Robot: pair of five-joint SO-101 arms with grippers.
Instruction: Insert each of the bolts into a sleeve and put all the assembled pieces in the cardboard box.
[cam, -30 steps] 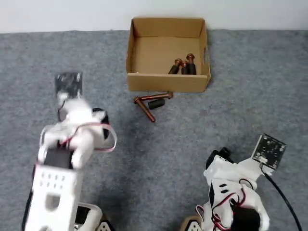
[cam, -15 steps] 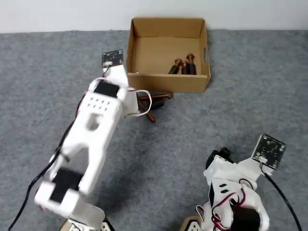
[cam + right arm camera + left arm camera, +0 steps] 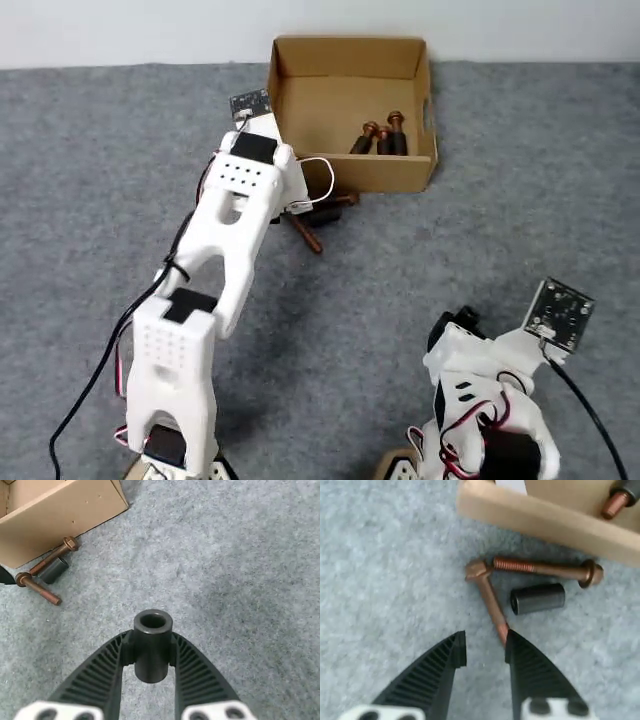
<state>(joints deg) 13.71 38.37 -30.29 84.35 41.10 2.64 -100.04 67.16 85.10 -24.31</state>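
Left gripper (image 3: pixel 485 647): jaws narrowly parted, nothing held, low over the carpet (image 3: pixel 380 580). One finger looks to touch the near bolt (image 3: pixel 490 602), hard to be sure.
Far bolt (image 3: pixel 545 569): meets the near bolt at its head, with the loose sleeve (image 3: pixel 537 598) between them, just beside the cardboard box (image 3: pixel 545 522).
Right gripper (image 3: pixel 150 642): clamped on an upright black sleeve (image 3: pixel 150 657), well apart from the box.
Box: assembled pieces (image 3: pixel 382 135) lie inside.

The left arm (image 3: pixel 228 225) is built of white moulded shells, two of them dotted with grids of small holes, with black servo blocks (image 3: pixel 188 303) at the joints, a thin white wire (image 3: pixel 330 178) looping beside the wrist, a black cable (image 3: pixel 86 390) and a small dark camera board (image 3: pixel 250 102). The right arm (image 3: pixel 480 385) has similar white shells, red and white wires (image 3: pixel 458 435) and a square camera board (image 3: pixel 558 313) on a black lead (image 3: pixel 588 415). The left gripper (image 3: pixel 485 647) and the right gripper (image 3: pixel 150 647) each have two black tapering fingers, ribbed inside, on white bases with dark round holes.
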